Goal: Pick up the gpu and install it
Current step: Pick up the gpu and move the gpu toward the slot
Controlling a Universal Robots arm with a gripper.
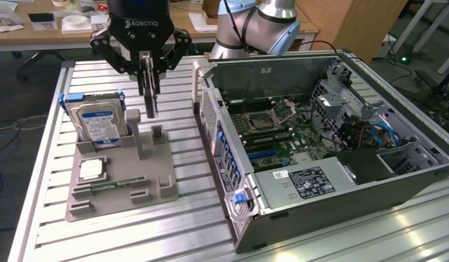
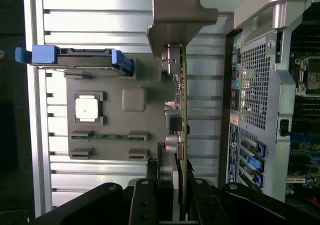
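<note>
Background: a lab room with a light wooden desk point(image 1: 21, 38) carrying papers and small boxes, seen beyond the far edge of the slotted aluminium table point(image 1: 122, 240).

Table, from the exterior view's left to its right:

- A grey fixture tray point(image 1: 115, 204) lies near the table's edge on the exterior view's left.
- A silver hard drive point(image 1: 97, 123) with a blue-and-white label stands upright in the tray's far end, in a blue carrier.
- A square processor chip point(image 1: 91, 169) lies flat in a pocket nearer the table's near edge.
- Just beside the chip, a narrow green memory stick point(image 1: 111, 185) lies in its slot.
- The gripper point(image 1: 147, 71) hangs over the far part of the tray, just beside the hard drive.
- The fingers point(image 2: 165, 175) are clamped on the gpu point(image 1: 151, 101), gripping its top edge.
- The gpu hangs upright and edge-on, with its lower end just above the tray's posts. I cannot tell whether it touches them.
- In the wrist view, the card's metal bracket points away from the gripper, and the card runs parallel to the case wall.
- An open computer case point(image 1: 232, 180) sits on the side of the table at the exterior view's right, close beside the tray.
- The case's motherboard point(image 1: 276, 142) is exposed, and a labelled silver box point(image 1: 312, 183) sits toward the table's near edge.
- The silver robot arm point(image 1: 261, 22) rises behind the case at the far edge.
</note>
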